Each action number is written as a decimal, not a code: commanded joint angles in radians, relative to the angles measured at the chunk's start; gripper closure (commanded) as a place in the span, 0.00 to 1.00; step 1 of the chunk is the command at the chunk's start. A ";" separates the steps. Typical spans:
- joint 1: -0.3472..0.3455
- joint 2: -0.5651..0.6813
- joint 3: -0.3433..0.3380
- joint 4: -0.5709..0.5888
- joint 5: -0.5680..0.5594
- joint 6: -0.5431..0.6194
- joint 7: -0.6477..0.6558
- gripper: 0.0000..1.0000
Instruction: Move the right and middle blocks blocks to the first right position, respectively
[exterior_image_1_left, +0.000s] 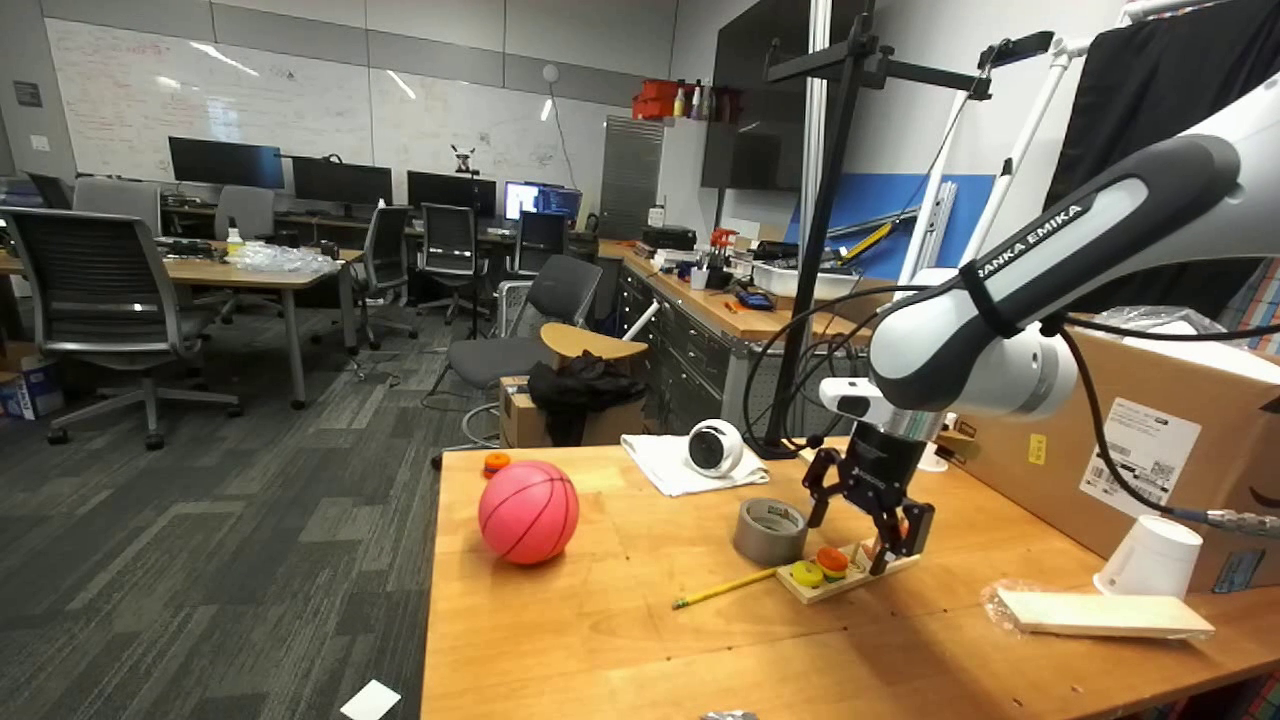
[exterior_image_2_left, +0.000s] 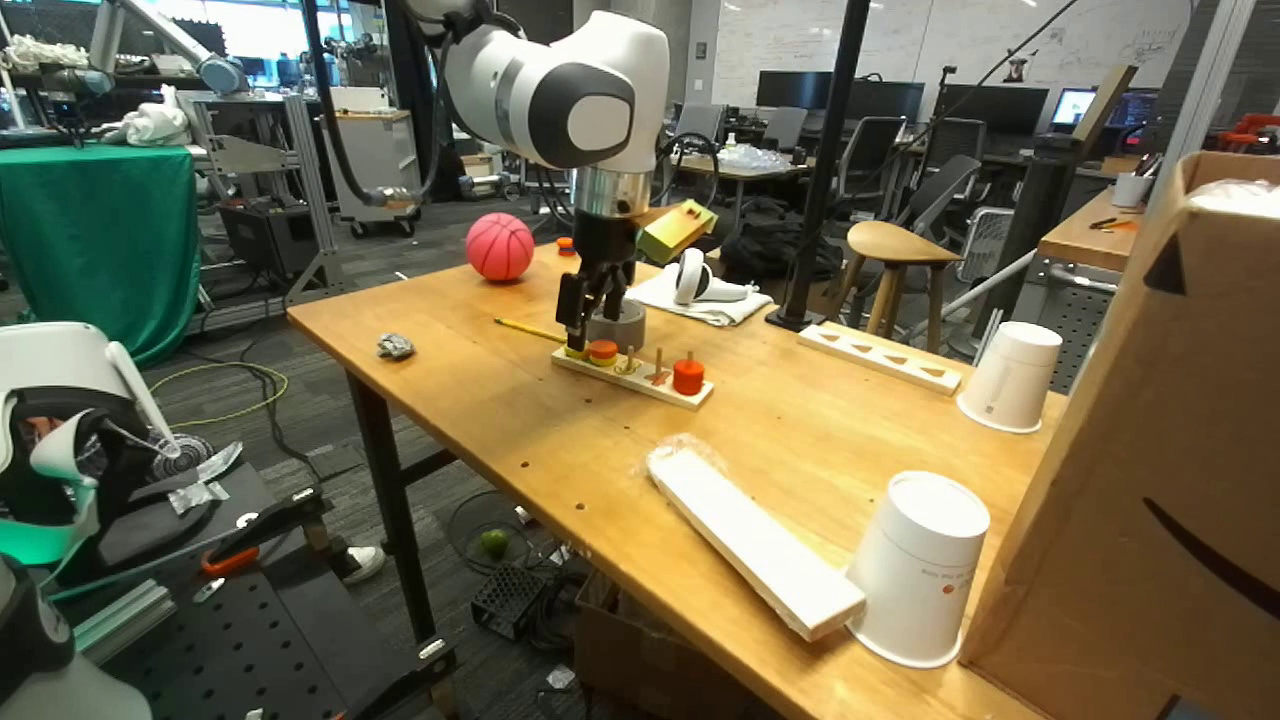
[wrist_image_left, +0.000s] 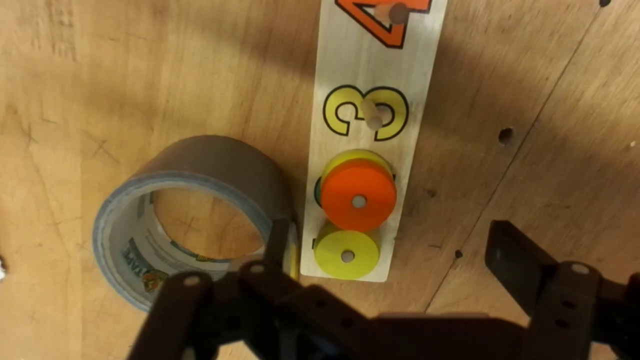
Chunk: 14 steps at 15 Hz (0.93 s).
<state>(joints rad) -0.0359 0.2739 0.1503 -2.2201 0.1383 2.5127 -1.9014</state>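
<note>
Your gripper (wrist_image_left: 390, 242) stands wide over the board (wrist_image_left: 370, 66), orange block (wrist_image_left: 350, 215) atop yellow block (wrist_image_left: 356, 154), red block (exterior_image_2_left: 688, 377) on end peg (exterior_image_2_left: 690, 356)

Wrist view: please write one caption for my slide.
Open tool near a numbered peg board: orange disc atop yellow disc, tape roll alongside.

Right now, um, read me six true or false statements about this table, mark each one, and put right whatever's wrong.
The orange disc sits over a yellow disc. True.
The peg at the printed 3 holds a disc. False: that peg is bare.
The tape roll is beside the board. True.
The tool is shut. False: the tool is open.
A red block sits on an end peg. True.
The pink ball is on the floor. False: the pink ball is on the table.
</note>
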 joint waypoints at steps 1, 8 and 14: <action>0.007 -0.013 -0.002 -0.009 -0.015 0.009 0.023 0.00; 0.015 0.014 -0.002 0.000 -0.035 0.000 0.032 0.00; 0.032 0.040 -0.001 0.033 -0.077 -0.015 0.060 0.00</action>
<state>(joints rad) -0.0192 0.3031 0.1503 -2.2186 0.0955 2.5123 -1.8769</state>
